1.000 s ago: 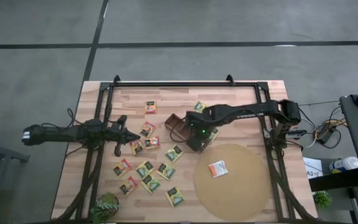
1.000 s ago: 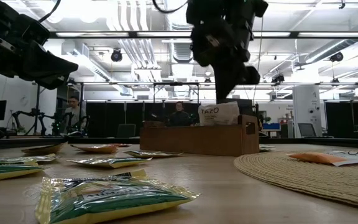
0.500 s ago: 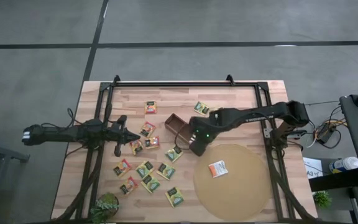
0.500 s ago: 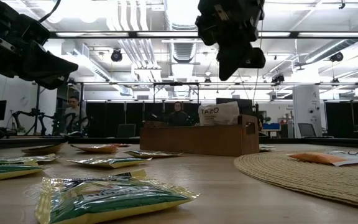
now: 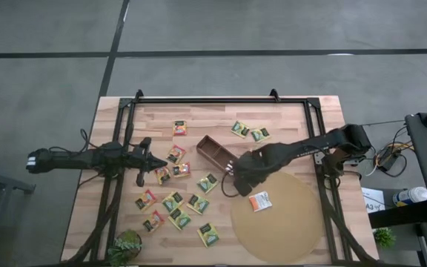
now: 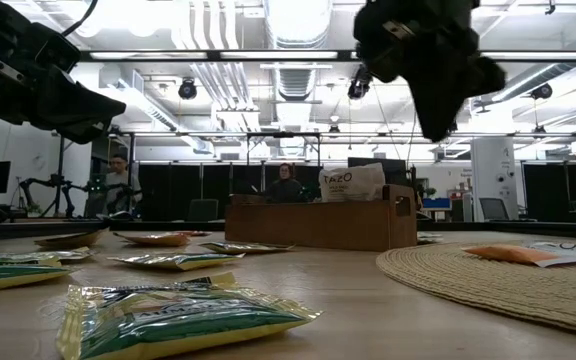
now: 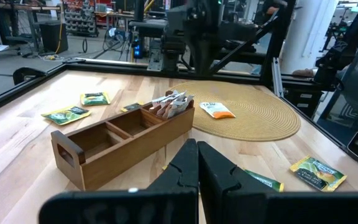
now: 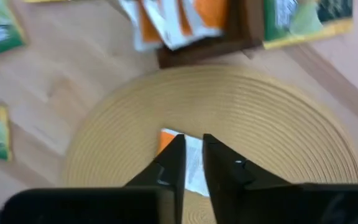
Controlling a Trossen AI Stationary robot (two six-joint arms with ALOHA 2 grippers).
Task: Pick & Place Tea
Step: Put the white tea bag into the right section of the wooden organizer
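Hovering above the edge of the round woven mat [image 5: 276,215], the right gripper [image 8: 190,163] has its fingers parted by a narrow gap and holds nothing. A white-and-orange tea sachet [image 5: 259,200] lies on the mat just beyond its fingertips. More white-and-orange sachets [image 7: 171,102] stand in the end compartment of the wooden box [image 7: 123,140]. Green-yellow sachets [image 5: 178,208] lie scattered on the table [image 5: 288,122]. The left gripper [image 7: 197,163] waits at the table's left, fingers pressed together, empty.
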